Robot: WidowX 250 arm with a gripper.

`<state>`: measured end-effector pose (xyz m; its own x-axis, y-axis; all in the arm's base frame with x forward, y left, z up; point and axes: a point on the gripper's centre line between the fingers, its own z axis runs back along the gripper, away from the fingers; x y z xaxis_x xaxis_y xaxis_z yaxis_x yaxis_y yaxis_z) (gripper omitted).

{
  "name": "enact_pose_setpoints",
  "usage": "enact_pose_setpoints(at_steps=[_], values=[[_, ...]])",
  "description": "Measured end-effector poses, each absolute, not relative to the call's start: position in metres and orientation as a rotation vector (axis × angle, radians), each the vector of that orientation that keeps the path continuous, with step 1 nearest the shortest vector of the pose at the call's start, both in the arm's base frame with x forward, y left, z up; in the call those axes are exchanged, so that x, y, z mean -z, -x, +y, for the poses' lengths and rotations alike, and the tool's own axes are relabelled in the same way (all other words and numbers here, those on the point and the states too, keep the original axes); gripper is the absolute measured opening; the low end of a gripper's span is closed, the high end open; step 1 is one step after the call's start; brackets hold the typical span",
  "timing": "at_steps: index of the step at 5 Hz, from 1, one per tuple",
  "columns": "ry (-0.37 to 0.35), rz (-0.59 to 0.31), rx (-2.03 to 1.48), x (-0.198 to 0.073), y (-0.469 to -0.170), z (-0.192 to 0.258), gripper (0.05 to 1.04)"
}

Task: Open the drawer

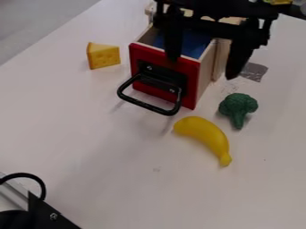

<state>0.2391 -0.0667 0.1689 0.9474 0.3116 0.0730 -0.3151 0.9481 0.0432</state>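
The drawer (164, 71) has a red front with a black handle (148, 102) and light wooden sides. It stands pulled out toward the camera, and blue shows inside it. My gripper (206, 67) hangs over the drawer at the top of the view, open, its two black fingers wide apart. One finger is in front of the drawer's interior near the top of the red front; the other is to the right of the wooden side. The gripper covers much of the wooden box behind the drawer.
A yellow cheese wedge (103, 56) lies left of the drawer. To the right is green broccoli (238, 108), with a yellow banana (205, 136) in front of the drawer's right corner. Black and metal equipment (36, 210) occupies the lower left corner of the white table (119, 179).
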Motion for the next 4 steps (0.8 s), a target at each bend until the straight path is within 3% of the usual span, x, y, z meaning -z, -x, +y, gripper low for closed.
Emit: enact_pose_setpoints(at_steps=[4], values=[[-0.055,-0.068,-0.308,-0.1693,-0.2389,-0.0672,0.998]])
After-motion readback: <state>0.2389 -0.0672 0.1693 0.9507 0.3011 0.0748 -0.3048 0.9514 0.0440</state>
